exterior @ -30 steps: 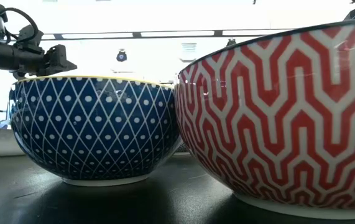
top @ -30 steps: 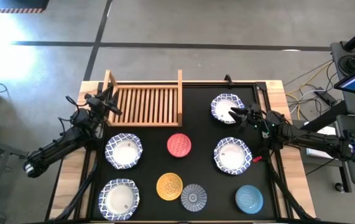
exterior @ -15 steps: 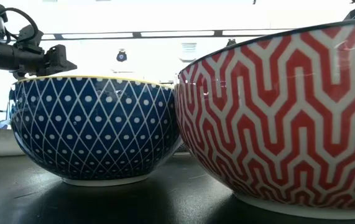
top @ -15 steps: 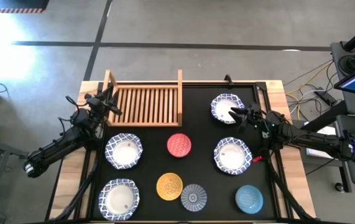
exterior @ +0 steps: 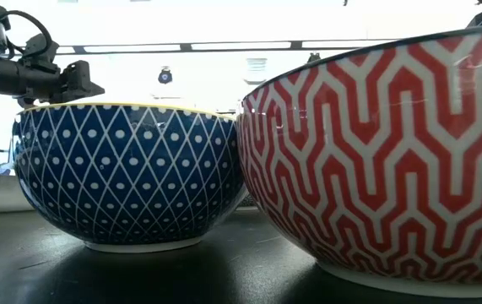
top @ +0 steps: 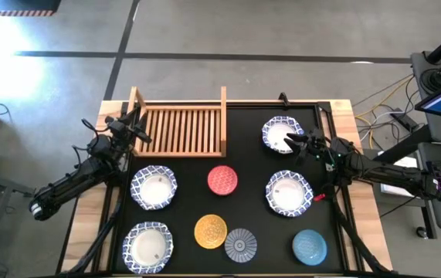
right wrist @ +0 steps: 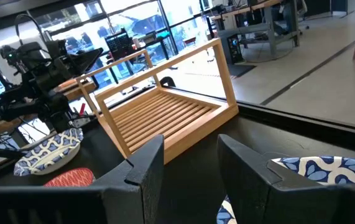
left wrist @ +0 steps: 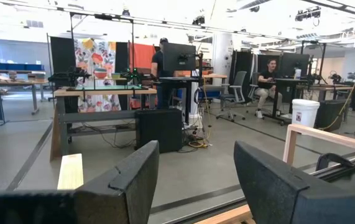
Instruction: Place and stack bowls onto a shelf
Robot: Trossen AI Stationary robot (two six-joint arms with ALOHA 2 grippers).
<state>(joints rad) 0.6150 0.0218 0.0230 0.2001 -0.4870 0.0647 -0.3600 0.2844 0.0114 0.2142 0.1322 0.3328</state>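
Note:
The wooden shelf (top: pixel 178 130) stands at the table's far left; its slats (right wrist: pixel 165 115) hold nothing. Four wide white bowls with blue rims rest on their bases on the black mat: (top: pixel 282 133), (top: pixel 289 192), (top: pixel 154 188), (top: pixel 147 245). The smaller ones are the red bowl (top: pixel 222 180), yellow bowl (top: pixel 210 231), grey-blue bowl (top: pixel 240 244) and light blue bowl (top: pixel 310 247). My right gripper (top: pixel 297 145) (right wrist: pixel 189 168) is open, above the near edge of the far-right white bowl (right wrist: pixel 314 171). My left gripper (top: pixel 137 127) (left wrist: pixel 196 180) is open beside the shelf's left rail.
The low view is filled by two nearby bowls seen from outside, one blue with a yellow rim (exterior: pixel 131 173), one with a red zigzag pattern (exterior: pixel 384 160). Bare mat lies between the shelf and the far-right bowl (top: pixel 243 135). One person sits and another stands at desks in the room beyond (left wrist: pixel 267 78).

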